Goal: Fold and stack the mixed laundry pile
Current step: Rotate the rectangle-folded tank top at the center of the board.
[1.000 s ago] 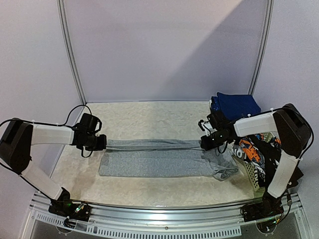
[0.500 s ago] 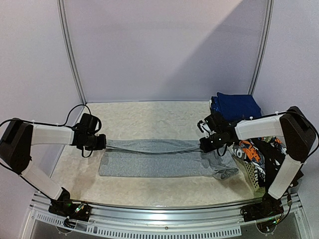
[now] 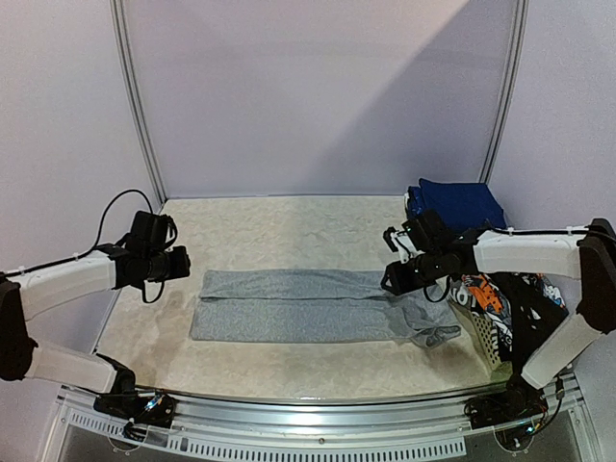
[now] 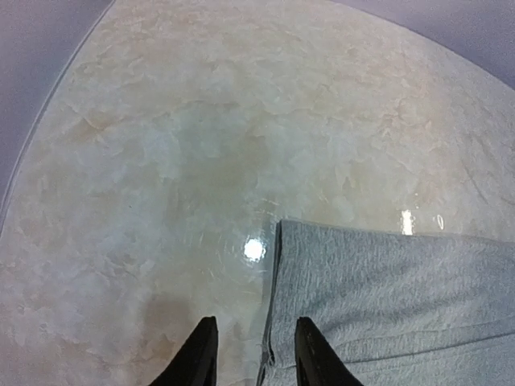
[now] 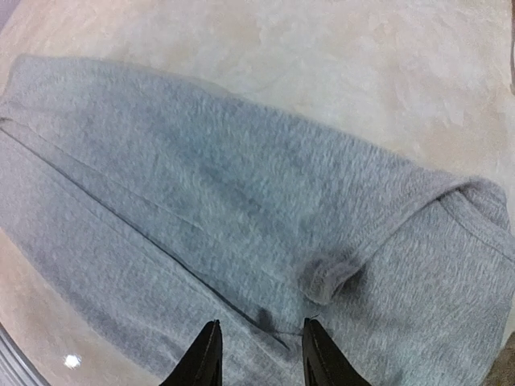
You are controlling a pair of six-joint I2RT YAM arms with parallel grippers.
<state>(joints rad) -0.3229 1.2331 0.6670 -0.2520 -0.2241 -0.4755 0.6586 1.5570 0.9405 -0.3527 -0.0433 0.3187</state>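
Observation:
A grey shirt (image 3: 298,306) lies folded lengthwise in a long flat strip across the middle of the table. My left gripper (image 3: 183,264) is open and empty, just left of the shirt's left end; that end shows in the left wrist view (image 4: 386,297). My right gripper (image 3: 389,282) is open and empty, just above the shirt's right end, where a sleeve is bunched (image 5: 338,277). A folded navy blue piece (image 3: 454,204) sits at the back right. Orange-black-white printed garments (image 3: 481,294) and a black one fill the basket at right.
The white lattice basket (image 3: 486,342) stands at the table's right edge, beside my right arm. The table top (image 3: 279,231) is pale marbled stone with a metal rail along the near edge. Purple walls close in the back and sides.
Both grippers have let go of the shirt's upper edge, which now lies flat on the table. My left gripper pulled back to the left; my right gripper opened and lifted off the shirt.

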